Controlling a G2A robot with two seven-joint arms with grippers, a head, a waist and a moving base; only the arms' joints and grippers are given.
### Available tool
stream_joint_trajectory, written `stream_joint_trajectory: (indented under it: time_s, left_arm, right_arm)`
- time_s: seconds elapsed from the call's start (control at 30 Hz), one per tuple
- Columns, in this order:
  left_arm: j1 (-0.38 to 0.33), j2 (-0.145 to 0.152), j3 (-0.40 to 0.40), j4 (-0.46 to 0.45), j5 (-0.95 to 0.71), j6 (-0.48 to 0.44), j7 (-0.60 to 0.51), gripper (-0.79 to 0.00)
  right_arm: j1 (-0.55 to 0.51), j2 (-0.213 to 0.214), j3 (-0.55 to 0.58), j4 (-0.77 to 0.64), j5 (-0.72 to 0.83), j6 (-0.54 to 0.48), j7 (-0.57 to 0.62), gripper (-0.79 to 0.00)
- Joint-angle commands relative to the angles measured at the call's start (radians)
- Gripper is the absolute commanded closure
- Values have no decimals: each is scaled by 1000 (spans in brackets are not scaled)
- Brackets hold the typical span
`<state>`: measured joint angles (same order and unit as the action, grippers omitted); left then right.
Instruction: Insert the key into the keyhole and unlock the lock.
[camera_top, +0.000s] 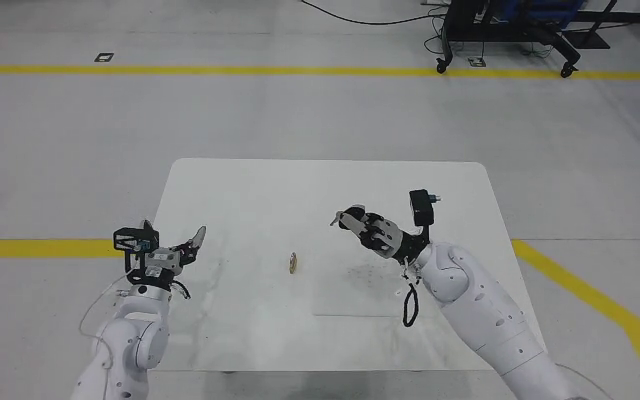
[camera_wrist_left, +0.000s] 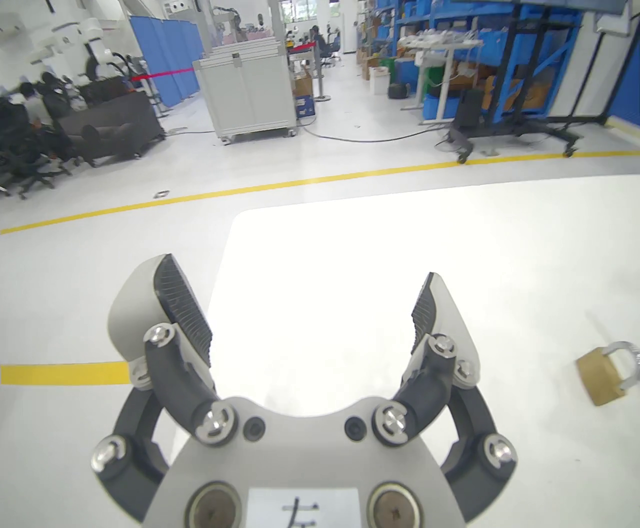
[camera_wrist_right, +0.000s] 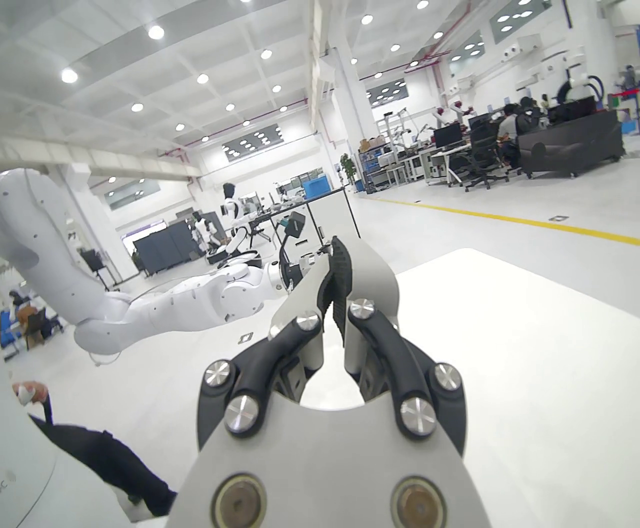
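Top view: right gripper, pinched shut, sits nearer the lock than left gripper, spread wide; lock lies between them.

Small brass padlock with a silver shackle, near the middle of the white table.

You get open tabletop on every side of the lock. Left gripper and right gripper flank it, well apart.
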<state>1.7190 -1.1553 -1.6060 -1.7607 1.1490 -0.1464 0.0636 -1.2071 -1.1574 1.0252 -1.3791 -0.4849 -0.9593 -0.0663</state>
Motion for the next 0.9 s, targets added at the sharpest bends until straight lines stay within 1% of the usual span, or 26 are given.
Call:
stream_joint_trajectory:
  time_s: [0.0, 0.03, 0.1, 0.13, 0.23, 0.27, 0.3, 0.33, 0.4, 0.43, 0.47, 0.53, 0.63, 0.73, 0.77, 0.8, 0.83, 0.87]
  left_arm:
    - [-19, -3, 16, 4, -206, -130, -24, -785]
    - [-35, -4, 32, 1, -286, -198, -62, -785]
    - [-59, -5, 53, 1, -374, -270, -108, -785]
    - [-78, -5, 71, 3, -440, -324, -149, -785]
    - [-115, -4, 103, 5, -564, -407, -240, -785]
    - [-131, -3, 122, 6, -619, -442, -294, -785]
    - [-136, -3, 136, 15, -671, -453, -329, -785]
    - [-147, -3, 165, 31, -797, -459, -414, -785]
    - [-200, 1, 195, 63, -1073, -407, -612, -785]
    - [-228, 4, 203, 81, -1176, -370, -704, -785]
    - [-255, 6, 207, 98, -1258, -347, -777, -785]
    - [-294, 7, 217, 139, -1393, -329, -875, -785]
    - [-341, 5, 237, 195, -1536, -345, -961, -785]
    - [-383, 0, 267, 250, -1612, -425, -1021, -785]
    - [-399, -3, 280, 274, -1631, -468, -1038, -785]
    - [-407, -5, 286, 285, -1631, -489, -1043, -751]
    - [-420, -7, 297, 301, -1625, -528, -1046, -727]
    - [-425, -8, 303, 306, -1623, -546, -1047, -671]
  right_arm:
    - [12, -8, -35, 18, 97, -16, 29, 0]
    - [24, -14, -58, 32, 143, -23, 43, 0]
    - [38, -21, -78, 49, 191, -33, 56, 0]
    - [45, -25, -90, 58, 218, -38, 61, 0]
    - [44, -33, -110, 66, 269, -53, 65, 0]
    - [43, -35, -116, 67, 281, -53, 74, 0]
    - [42, -35, -118, 65, 284, -53, 78, 0]
    - [39, -36, -122, 64, 287, -53, 89, 0]
    - [35, -36, -128, 54, 297, -53, 102, 0]
    - [30, -37, -131, 51, 308, -53, 105, 0]
    - [28, -37, -131, 50, 313, -53, 109, 0]
    - [24, -37, -137, 47, 334, -53, 115, 0]
    - [31, -42, -162, 47, 377, -53, 146, 0]
    - [60, -49, -192, 76, 439, -53, 195, 0]
    - [73, -52, -198, 91, 462, -53, 209, 0]
    - [78, -53, -200, 97, 471, -53, 215, 0]
    - [86, -56, -204, 106, 488, -53, 227, 0]
    - [89, -57, -205, 110, 496, -53, 233, 0]
